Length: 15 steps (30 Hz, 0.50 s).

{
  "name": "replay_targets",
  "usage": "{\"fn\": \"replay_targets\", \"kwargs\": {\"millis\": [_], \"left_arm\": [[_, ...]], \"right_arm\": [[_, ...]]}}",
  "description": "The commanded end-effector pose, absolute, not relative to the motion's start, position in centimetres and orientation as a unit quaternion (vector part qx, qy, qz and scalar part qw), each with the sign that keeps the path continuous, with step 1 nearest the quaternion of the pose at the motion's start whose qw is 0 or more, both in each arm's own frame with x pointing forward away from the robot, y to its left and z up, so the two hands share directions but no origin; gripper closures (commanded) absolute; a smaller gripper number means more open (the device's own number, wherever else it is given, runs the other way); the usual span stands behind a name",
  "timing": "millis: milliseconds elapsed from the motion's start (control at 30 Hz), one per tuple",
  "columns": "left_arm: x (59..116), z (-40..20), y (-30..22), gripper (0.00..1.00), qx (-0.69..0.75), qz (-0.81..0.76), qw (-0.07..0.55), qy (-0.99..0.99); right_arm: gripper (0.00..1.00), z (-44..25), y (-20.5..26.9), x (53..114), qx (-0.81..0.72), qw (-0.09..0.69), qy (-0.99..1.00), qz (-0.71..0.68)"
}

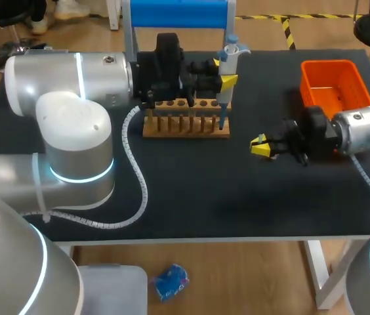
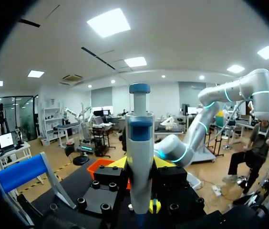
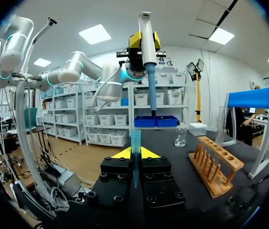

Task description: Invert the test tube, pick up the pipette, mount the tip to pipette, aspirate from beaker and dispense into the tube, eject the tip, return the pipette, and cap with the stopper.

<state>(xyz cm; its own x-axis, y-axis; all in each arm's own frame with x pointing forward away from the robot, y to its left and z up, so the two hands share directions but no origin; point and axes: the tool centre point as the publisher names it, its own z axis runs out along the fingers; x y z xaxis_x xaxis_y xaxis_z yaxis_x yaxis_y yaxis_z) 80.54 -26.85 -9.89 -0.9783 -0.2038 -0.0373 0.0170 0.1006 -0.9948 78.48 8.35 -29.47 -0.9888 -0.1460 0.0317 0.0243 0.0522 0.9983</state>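
The pipette [image 3: 146, 47] hangs upright, nozzle down, above the rack [image 1: 185, 125]. The left gripper [image 1: 223, 72] is closed on its body. The tip [image 3: 135, 143] also stands upright, wide end up, clamped in the right gripper [image 3: 135, 155]. From that gripper the nozzle lies ahead and higher. Probably the tip must come directly under the nozzle, with both axes in line.

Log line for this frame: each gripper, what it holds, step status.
left gripper: shut on pipette, upright, raised | right gripper: shut on tip | step: tip not yet mounted
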Motion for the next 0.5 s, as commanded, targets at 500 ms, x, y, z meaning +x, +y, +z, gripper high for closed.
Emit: {"fn": "replay_targets", "kwargs": {"millis": [500], "left_arm": [[80.6, -10.0, -27.0, 1.0, -0.063, -0.669, 0.084, 0.735]], "right_arm": [[1.0, -30.1, 14.0, 80.1, 0.064, 0.056, -0.724, -0.685]]}}
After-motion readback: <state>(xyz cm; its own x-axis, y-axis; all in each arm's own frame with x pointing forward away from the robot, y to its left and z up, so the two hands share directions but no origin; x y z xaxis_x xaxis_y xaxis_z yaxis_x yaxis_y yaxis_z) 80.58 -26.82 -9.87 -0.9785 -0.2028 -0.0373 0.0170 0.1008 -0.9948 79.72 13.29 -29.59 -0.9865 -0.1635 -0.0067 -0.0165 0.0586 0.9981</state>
